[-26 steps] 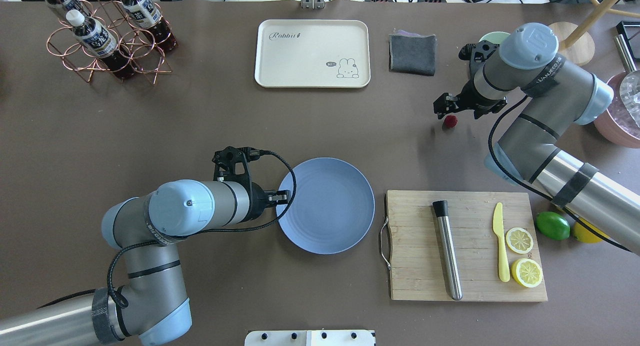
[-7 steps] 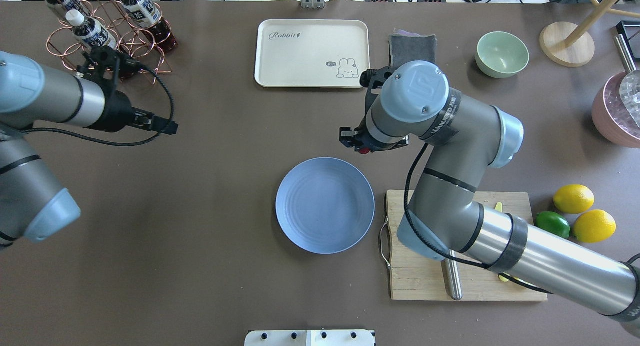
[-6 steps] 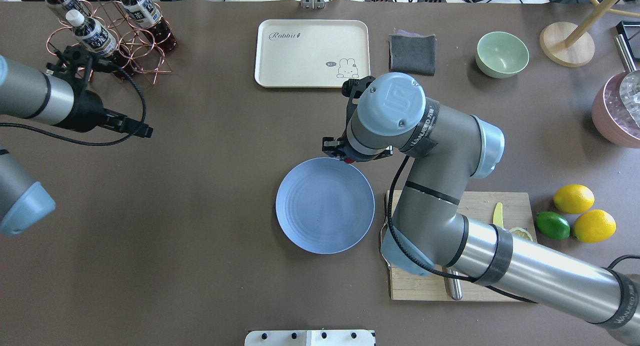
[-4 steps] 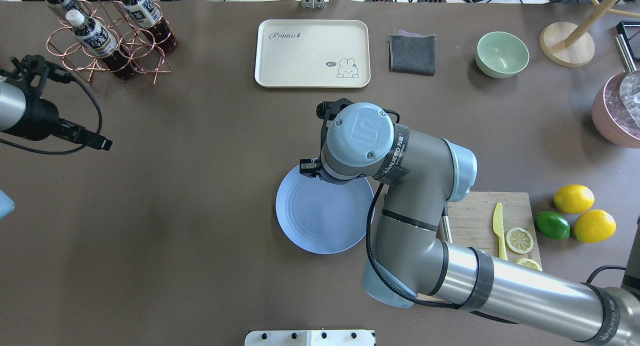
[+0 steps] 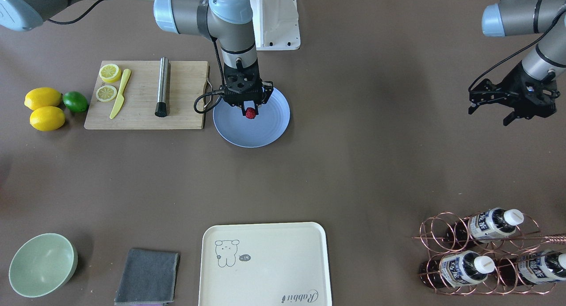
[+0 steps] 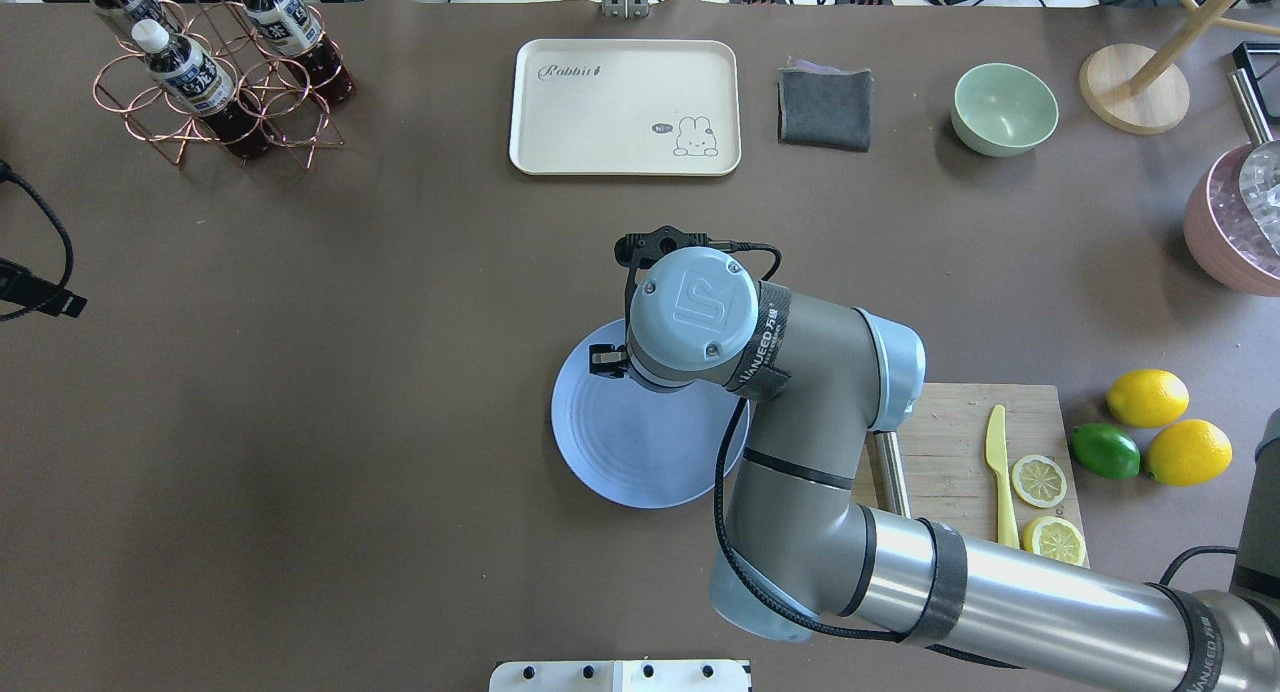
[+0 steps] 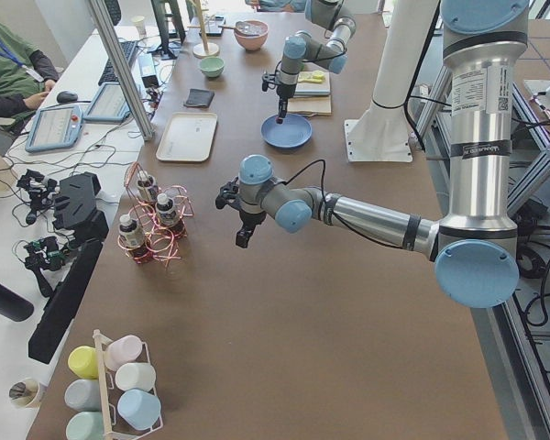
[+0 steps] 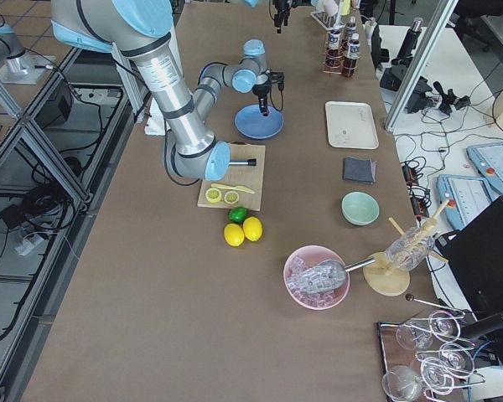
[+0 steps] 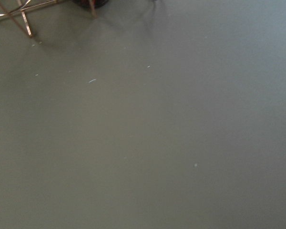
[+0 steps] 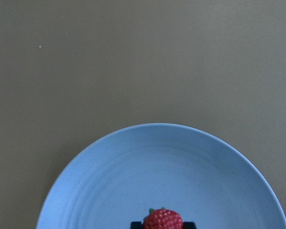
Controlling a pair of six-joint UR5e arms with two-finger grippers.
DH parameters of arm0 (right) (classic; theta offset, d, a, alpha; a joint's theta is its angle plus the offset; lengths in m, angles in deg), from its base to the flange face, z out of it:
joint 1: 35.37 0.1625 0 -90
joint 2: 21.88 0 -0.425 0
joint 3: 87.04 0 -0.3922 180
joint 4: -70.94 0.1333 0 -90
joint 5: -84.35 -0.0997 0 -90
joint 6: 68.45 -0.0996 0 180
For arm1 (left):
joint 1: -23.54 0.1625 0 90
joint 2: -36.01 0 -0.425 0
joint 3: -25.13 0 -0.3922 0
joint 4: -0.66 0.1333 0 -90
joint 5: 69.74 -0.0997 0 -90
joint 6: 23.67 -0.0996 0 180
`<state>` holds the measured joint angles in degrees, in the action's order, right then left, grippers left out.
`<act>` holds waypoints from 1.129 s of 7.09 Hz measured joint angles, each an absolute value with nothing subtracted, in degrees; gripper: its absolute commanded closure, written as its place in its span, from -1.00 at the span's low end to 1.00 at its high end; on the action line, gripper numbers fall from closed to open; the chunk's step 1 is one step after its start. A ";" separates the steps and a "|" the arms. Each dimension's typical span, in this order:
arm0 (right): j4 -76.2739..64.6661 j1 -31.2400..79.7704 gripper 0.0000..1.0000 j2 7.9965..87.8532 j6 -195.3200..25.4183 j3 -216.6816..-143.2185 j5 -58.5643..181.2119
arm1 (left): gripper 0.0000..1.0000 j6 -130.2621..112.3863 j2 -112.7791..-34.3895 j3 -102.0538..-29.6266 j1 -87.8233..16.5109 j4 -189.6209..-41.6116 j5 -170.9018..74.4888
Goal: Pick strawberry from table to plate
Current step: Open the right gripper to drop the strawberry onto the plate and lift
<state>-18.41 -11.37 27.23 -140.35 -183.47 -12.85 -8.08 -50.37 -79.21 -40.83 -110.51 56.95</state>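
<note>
Has brought the strawberry (image 5: 250, 113) off the counter (image 5: 353, 164) to just above the plate (image 5: 270, 128) within the last seconds. Holds it pinched in the right claw (image 5: 250, 108), closed on it. Has pulled the left claw (image 5: 488, 111) well aside, spread, empty. Leaves only the release.

The tabletop (image 5: 353, 164) is matte brown-grey. The plate (image 5: 269, 130) is blue-grey with faint concentric rings. The strawberry (image 5: 250, 114) is deep red, stippled with tiny bumps (the right wrist view shows a speck of green at its top). The right end effector (image 5: 250, 108) is black, and its arm (image 5: 232, 32) is grey with pale blue joint caps. The board (image 5: 185, 98) shows light wood grain. The knife (image 5: 119, 93) is pale yellow, the slices (image 5: 109, 72) are yellow with paler segmented faces, and the rod (image 5: 162, 82) is silver with a black tip. The lemons (image 5: 43, 98) are yellow and the lime (image 5: 75, 101) is green. The tray (image 5: 274, 270) is cream with a grey line-drawn animal and script lettering. The bowl (image 5: 42, 264) is pale green, the cloth (image 5: 148, 275) dark grey, and the rack (image 5: 497, 246) copper. The bottles (image 5: 486, 225) are dark with white caps.
</note>
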 measured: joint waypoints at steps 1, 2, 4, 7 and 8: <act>-18.33 -11.61 1.00 27.21 -139.93 -182.73 -12.42 | -0.96 -12.96 -50.48 -79.14 -43.66 -106.98 56.85; -18.29 -12.01 1.00 27.25 -139.71 -181.95 -12.09 | -0.96 -17.49 -50.82 -79.08 -46.23 -103.33 56.79; -18.27 -13.08 1.00 27.21 -139.65 -180.23 -11.18 | -0.96 -22.37 -51.69 -79.00 -49.38 -98.64 56.72; -18.21 -14.12 -0.98 27.04 -139.89 -179.10 -10.74 | -0.96 -23.31 -52.03 -78.98 -50.59 -97.55 56.65; -18.21 -14.37 -0.99 26.88 -140.14 -178.95 -10.69 | -0.96 -23.37 -52.05 -79.07 -50.88 -97.52 56.65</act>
<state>-18.21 -14.37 26.88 -140.14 -178.95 -10.69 -23.37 -52.05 -79.07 -50.88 -97.52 56.65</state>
